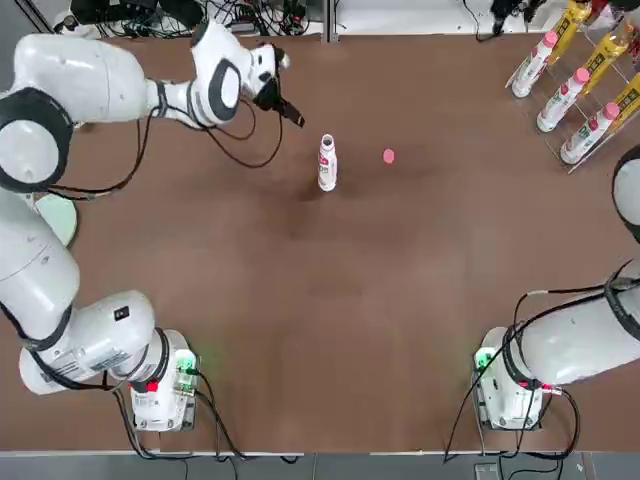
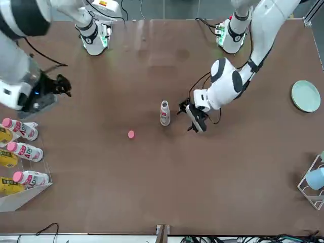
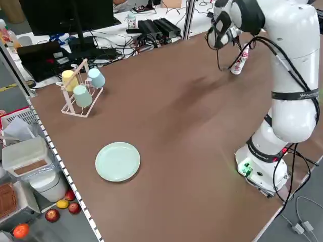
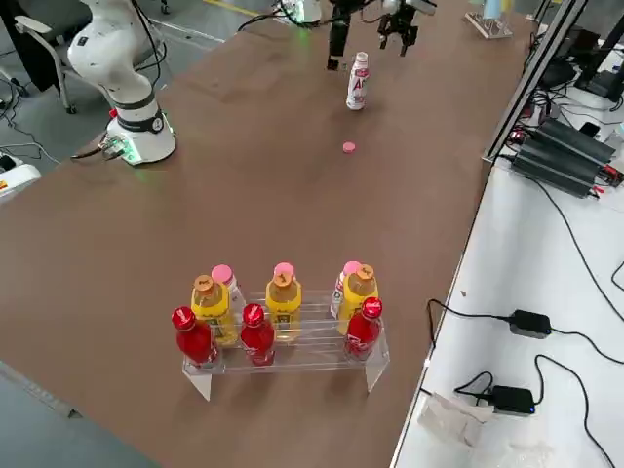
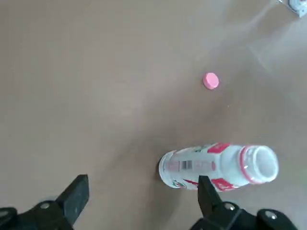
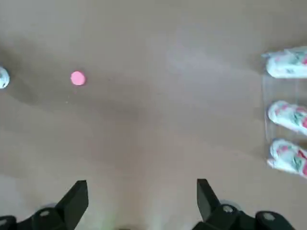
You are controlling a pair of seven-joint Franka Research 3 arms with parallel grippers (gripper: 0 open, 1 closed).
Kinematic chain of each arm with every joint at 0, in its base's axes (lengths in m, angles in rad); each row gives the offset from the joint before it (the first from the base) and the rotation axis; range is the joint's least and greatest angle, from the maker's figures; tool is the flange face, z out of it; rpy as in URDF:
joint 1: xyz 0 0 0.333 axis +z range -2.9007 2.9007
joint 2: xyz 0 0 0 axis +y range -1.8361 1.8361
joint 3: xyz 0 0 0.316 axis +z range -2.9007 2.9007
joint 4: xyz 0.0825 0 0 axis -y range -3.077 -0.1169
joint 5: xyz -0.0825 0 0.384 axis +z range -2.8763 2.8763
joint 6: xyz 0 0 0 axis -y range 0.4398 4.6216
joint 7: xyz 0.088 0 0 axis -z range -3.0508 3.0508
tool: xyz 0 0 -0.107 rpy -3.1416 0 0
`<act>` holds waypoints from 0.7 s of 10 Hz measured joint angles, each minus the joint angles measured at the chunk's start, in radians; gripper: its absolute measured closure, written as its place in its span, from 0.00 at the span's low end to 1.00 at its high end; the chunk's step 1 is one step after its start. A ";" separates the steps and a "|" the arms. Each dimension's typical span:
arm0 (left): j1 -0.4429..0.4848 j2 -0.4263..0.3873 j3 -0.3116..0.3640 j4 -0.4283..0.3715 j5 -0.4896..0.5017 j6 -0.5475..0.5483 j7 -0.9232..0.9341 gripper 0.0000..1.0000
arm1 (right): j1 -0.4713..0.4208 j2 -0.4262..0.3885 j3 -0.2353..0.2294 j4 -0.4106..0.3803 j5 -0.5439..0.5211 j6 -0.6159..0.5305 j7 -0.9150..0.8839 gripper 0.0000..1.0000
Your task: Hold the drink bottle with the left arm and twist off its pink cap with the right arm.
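The uncapped drink bottle (image 1: 327, 164) stands upright between the open left gripper (image 5: 144, 199) and one pink cap (image 1: 388, 156), bare tabletop (image 1: 300, 330) separating bottle and cap. The right gripper (image 6: 143, 194), open, hangs near the rack (image 4: 302, 336) holding three white bottles.

Left gripper (image 5: 143, 194) and right gripper (image 6: 143, 194) apart, both jaws open

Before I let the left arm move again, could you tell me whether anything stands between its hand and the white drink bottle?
Nothing visible stands between the left hand and the drink bottle; only bare tabletop shows there.
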State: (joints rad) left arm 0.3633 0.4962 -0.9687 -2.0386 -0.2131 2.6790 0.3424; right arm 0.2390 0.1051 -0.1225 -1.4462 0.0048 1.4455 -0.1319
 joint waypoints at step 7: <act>0.007 -0.022 0.019 0.257 0.310 -0.366 -0.557 0.00 | -0.008 -0.011 -0.015 0.099 -0.016 -0.127 0.156 0.00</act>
State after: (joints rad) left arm 0.3698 0.4744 -0.9498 -1.7813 0.0966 2.3126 -0.2144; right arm 0.2313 0.0940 -0.1376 -1.3472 -0.0108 1.3184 0.0245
